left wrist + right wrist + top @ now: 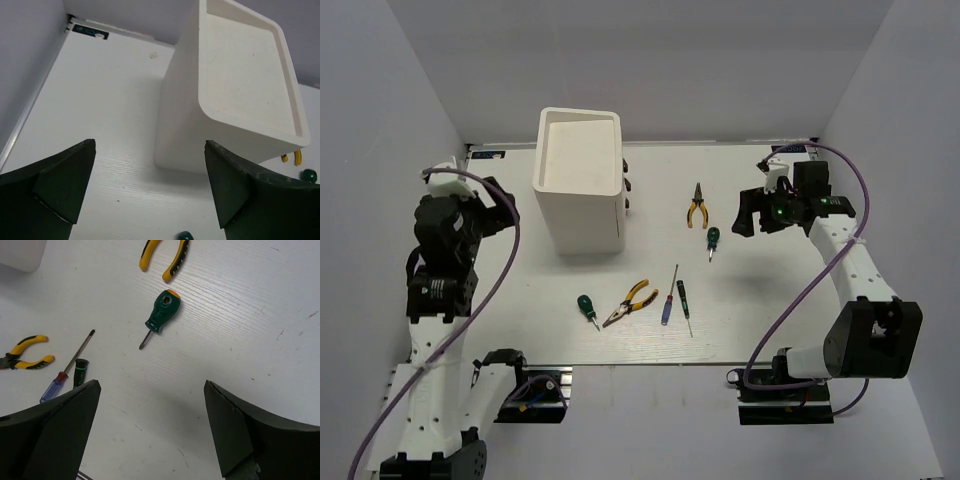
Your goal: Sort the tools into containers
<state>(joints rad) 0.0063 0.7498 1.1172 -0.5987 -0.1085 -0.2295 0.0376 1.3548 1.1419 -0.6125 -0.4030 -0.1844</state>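
Left gripper: your left gripper [149,165] is hanging over the table [520,300] at 9 o'clock, jaws spread wide and gripping nothing, and it is facing the cabinet.
Cabinet: the cabinet [588,222] is standing upright at 10 o'clock with its recessed top facing up; dark knobs [626,186] are showing on its right face.
Near green screwdriver: the near green screwdriver [586,305] is lying at 8 o'clock, well apart from the cabinet.
Near pliers: the near pliers [628,302] are lying at 7 o'clock, just beside that screwdriver, with their yellow handles pointing toward 1 o'clock.
Blue screwdriver: the blue screwdriver [669,297] is lying at 5 o'clock with its tip pointing toward 12.
Black screwdriver: the black screwdriver [684,300] is lying just beside the blue one, at its 3 o'clock.
Far pliers: the far pliers [697,207] are lying at 1 o'clock.
Far green screwdriver: the far green screwdriver [713,240] is lying near the far pliers, at their 5 o'clock.
Right gripper: your right gripper [150,405] is hovering at 2 o'clock beyond those tools, jaws wide apart and grasping nothing.
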